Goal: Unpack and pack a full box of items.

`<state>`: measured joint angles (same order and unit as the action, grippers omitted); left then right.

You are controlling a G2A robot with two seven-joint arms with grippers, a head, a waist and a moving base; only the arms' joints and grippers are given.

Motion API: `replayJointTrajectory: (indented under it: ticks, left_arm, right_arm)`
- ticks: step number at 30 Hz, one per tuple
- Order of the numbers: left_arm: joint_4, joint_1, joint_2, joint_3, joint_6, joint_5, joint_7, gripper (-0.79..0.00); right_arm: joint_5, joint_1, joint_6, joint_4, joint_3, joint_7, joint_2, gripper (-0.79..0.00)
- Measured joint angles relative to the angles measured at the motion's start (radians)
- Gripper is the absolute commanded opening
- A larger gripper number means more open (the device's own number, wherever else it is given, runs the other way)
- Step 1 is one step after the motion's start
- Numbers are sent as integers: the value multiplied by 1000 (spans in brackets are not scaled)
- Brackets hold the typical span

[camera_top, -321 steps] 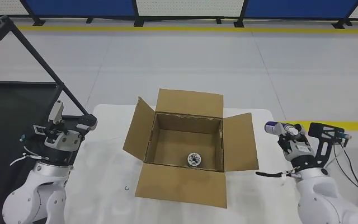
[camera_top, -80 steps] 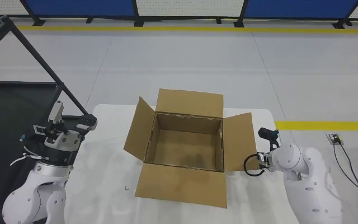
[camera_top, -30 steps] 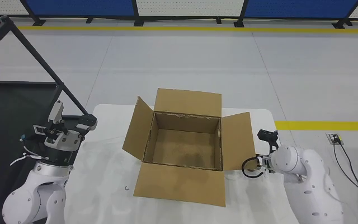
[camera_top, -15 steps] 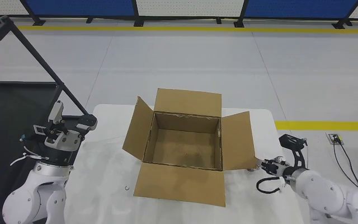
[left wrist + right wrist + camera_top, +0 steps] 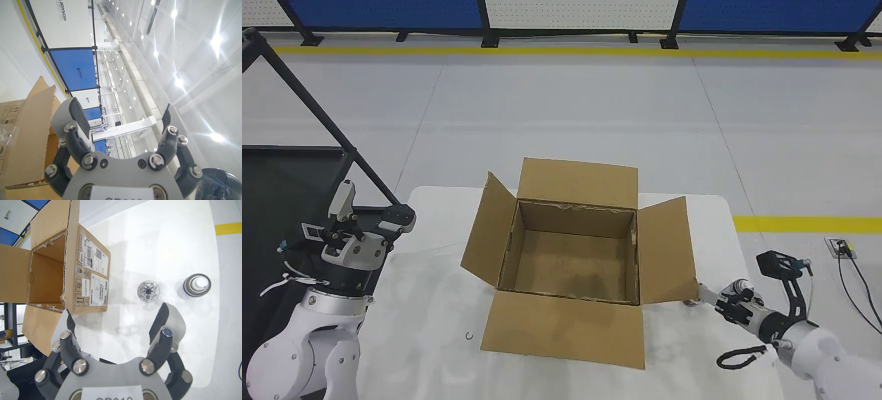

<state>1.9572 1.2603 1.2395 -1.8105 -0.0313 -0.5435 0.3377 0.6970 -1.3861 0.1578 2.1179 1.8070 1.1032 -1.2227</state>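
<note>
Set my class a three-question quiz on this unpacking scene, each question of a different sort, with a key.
1. Multiple choice: which stands nearer the cardboard box? A) the metal disc B) the spray can
2. True or false: the right arm's jaws are shut on the spray can.
3. Fill in: the box's top flaps are folded ____.

Key: 1 A; 2 false, the jaws stand open and hold nothing; 3 open.

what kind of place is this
Likely a large industrial hall or robotics test bay: blue and white partition panels fence it off, a yellow floor line runs past, and rows of ceiling lights hang high overhead.
</note>
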Motion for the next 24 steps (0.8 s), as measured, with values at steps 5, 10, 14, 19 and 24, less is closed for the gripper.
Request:
replayJointTrajectory:
  ticks: [5,10,14,19,24]
  left_arm:
    - [11,19,-1,0,6,-5,0,0]
    - [13,23,-3,5,2,-1,3,0]
    - [15,16,-5,17,-2,4,4,0]
    - [12,12,-6,23,3,4,0,0]
    - [11,14,-7,24,4,1,-1,0]
  right_arm:
    - [-138,-7,-73,-65,18,-125,-3,0]
    - [-268,-77,-200,-54,91,-268,-4,0]
    - [-314,-143,-319,-33,118,-349,-4,0]
    - [-432,-201,-606,-60,154,-323,6,0]
    - [-430,-201,-619,-61,154,-323,6,0]
